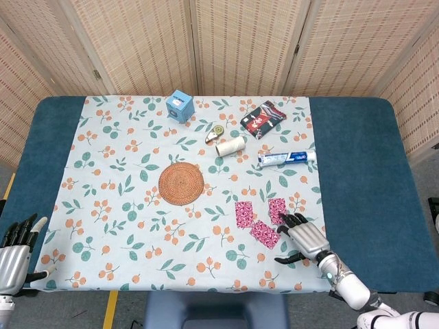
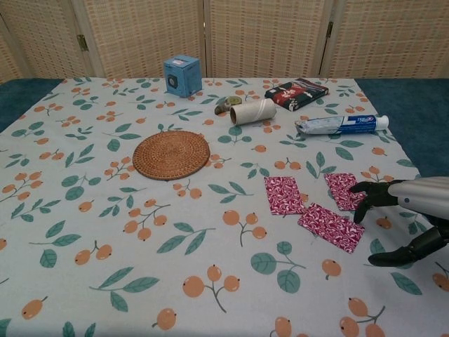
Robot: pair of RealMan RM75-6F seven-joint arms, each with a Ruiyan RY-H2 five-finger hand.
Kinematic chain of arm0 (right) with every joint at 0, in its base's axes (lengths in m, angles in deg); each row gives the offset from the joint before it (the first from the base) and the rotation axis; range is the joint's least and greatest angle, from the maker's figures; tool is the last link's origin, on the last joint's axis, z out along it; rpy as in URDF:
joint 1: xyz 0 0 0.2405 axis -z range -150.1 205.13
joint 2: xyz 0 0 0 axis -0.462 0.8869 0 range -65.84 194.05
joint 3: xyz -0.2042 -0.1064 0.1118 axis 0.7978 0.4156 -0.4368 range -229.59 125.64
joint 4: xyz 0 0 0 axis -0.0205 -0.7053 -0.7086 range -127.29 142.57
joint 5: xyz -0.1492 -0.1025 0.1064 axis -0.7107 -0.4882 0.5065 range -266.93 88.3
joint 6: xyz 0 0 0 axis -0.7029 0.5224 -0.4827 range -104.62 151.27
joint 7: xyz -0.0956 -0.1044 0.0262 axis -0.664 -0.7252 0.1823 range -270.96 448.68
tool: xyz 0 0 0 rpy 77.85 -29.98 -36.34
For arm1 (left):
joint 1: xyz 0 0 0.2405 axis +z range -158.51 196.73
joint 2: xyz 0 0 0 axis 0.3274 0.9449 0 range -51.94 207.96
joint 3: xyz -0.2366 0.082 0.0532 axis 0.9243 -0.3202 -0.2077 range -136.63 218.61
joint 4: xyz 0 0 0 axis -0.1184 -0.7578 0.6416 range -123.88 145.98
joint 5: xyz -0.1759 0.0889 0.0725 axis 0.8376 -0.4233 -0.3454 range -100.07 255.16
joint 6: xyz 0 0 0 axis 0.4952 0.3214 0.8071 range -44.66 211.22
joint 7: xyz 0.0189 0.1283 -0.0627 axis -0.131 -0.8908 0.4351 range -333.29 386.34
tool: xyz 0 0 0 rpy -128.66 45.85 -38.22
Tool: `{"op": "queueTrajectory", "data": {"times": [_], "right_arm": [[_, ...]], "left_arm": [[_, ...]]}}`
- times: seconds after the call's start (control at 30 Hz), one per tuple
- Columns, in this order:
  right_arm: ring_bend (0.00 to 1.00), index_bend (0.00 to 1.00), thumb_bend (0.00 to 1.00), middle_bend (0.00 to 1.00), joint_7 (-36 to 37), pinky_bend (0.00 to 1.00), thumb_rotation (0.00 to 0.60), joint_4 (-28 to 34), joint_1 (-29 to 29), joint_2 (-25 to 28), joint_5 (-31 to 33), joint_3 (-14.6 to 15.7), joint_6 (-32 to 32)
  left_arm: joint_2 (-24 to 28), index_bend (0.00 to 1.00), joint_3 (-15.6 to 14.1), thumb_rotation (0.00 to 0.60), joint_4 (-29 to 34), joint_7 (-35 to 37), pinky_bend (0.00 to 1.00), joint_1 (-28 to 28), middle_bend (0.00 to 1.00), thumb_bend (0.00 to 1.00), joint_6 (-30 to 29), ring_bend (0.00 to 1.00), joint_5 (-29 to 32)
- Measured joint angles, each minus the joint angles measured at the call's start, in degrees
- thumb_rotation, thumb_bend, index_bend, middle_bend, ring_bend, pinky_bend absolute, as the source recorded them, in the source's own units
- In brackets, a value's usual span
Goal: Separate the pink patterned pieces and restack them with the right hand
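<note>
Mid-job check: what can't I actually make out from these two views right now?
- Left hand: cut by the head view's edge, absent from chest view.
- Right hand: cut by the chest view's right edge.
- Whether its fingers touch the nearest pink piece: unclear.
- Toothpaste tube print: too small.

Right hand (image 2: 410,210) hovers low at the table's near right, fingers spread and curled down, holding nothing; left hand (image 1: 15,250) rests open at the near-left corner

Bright even overhead light, soft faint shadows, both views sharp
</note>
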Motion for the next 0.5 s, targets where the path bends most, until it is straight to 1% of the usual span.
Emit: {"op": "queueTrajectory", "data": {"times": [0.5], "right_arm": [[0.0,0.26,0.21,0.03,-0.3,0.0,0.236,4.8,-0.1,1.1,-5.0,1.0,-1.2]], "left_arm": [[-0.3,0.11,-0.1,0.6,-0.7,0.7,0.0,0.3,0.0,0.17,0.0,0.08,0.2]]}}
